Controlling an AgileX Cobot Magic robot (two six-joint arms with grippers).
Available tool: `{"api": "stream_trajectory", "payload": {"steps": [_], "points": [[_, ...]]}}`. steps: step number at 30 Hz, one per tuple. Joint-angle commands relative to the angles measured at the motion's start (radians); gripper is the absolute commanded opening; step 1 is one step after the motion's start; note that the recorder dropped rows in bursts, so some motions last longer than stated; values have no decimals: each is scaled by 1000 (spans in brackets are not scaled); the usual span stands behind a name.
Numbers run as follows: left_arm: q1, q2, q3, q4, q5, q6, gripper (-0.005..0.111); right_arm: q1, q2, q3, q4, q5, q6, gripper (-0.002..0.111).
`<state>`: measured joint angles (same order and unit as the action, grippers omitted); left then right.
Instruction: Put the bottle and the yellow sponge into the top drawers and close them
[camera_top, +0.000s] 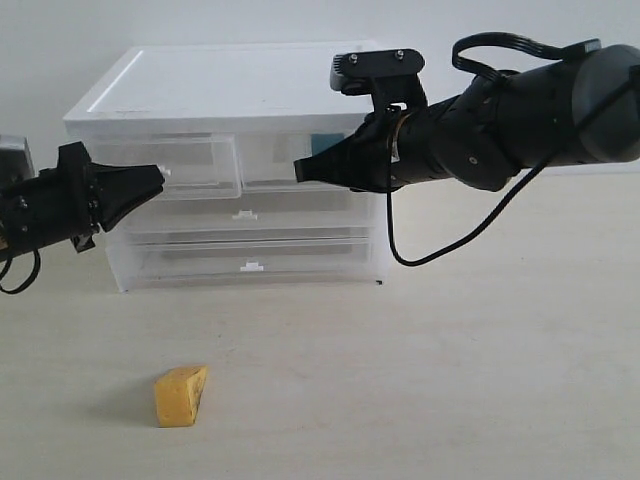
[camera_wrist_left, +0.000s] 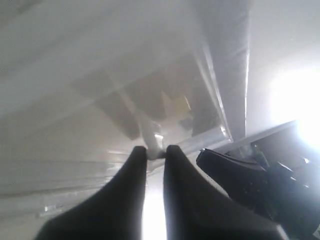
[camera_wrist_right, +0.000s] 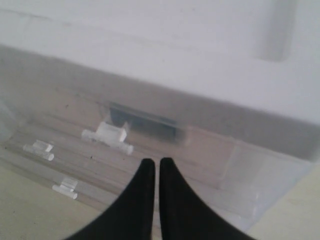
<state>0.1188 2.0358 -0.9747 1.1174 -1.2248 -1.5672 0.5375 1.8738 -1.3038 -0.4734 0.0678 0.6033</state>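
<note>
The yellow sponge lies on the table in front of the cabinet, away from both grippers. My left gripper is shut on the white handle tab of the top left drawer. My right gripper is shut and empty, its tips at the front of the top right drawer, beside that drawer's handle tab. The bottle shows as a dim teal-dark shape through that drawer's translucent front.
Two full-width drawers sit below the top pair in the translucent cabinet. A black cable hangs from the right arm close to the cabinet's right corner. Pale table lies in front.
</note>
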Motion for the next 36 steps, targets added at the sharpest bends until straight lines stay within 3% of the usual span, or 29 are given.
{"api": "stream_trajectory", "payload": {"steps": [1,12,20,36], "points": [[-12,-71,63,44,4,39,4,1,-4,-6,-7,-1,-7,0],[-12,-157,210,38,4,95,4,1,-4,-6,-7,-10,-4,0],[-12,-157,223,74,4,103,4,1,45,-6,-5,-150,75,0],[-12,-248,333,65,4,169,4,21,70,-6,-8,-235,124,0]]}}
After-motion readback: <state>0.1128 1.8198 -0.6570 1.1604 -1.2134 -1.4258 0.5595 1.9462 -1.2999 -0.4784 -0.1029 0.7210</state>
